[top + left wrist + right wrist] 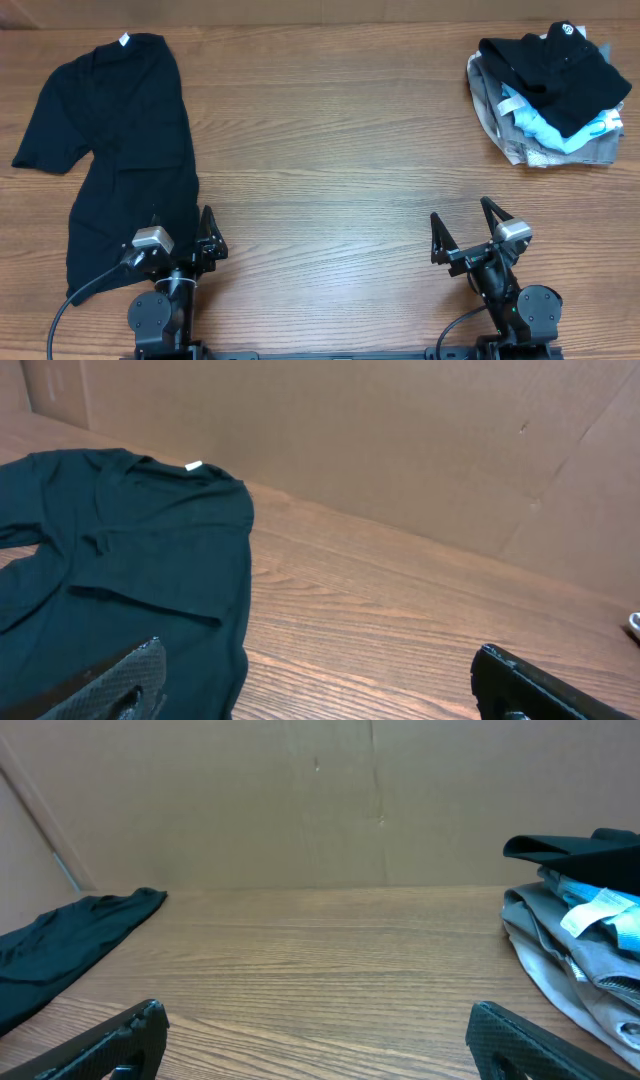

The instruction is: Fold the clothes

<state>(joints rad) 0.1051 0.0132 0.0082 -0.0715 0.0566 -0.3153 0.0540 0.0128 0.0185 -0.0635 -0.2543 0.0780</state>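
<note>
**Shirt lies under the left arm's reach, both pincers released**

A brown wooden bench (330, 150) fills the overhead view, and the wrist cameras show a plain cardboard wall (400, 440) behind it. The black T-shirt (120, 150) lies at the bench's 9 to 10 o'clock side. Its long axis runs nearly 12 to 6, with the collar and white label (124, 41) at the far end and the hem at the near edge. Two sleeves show, one poking out toward 9 o'clock, the other folded down over the body. The body looks narrow, as if doubled along its length, though I cannot be sure.

The left pincer (180, 228) sits low at 7 o'clock with its jaws spread wide and nothing between them. The shirt's lower right edge is just beside it, running off toward its 11 o'clock. One finger (110, 680) hangs over the cloth; whether it touches is unclear.

The right pincer (465, 228) rests at 5 o'clock, likewise spread and empty, well apart from the shirt. A pile of other clothes (550, 95) sits at 2 o'clock.

The left arm is plainly the nearer one. A first grasp probably falls to it, at the hem or side edge.
</note>
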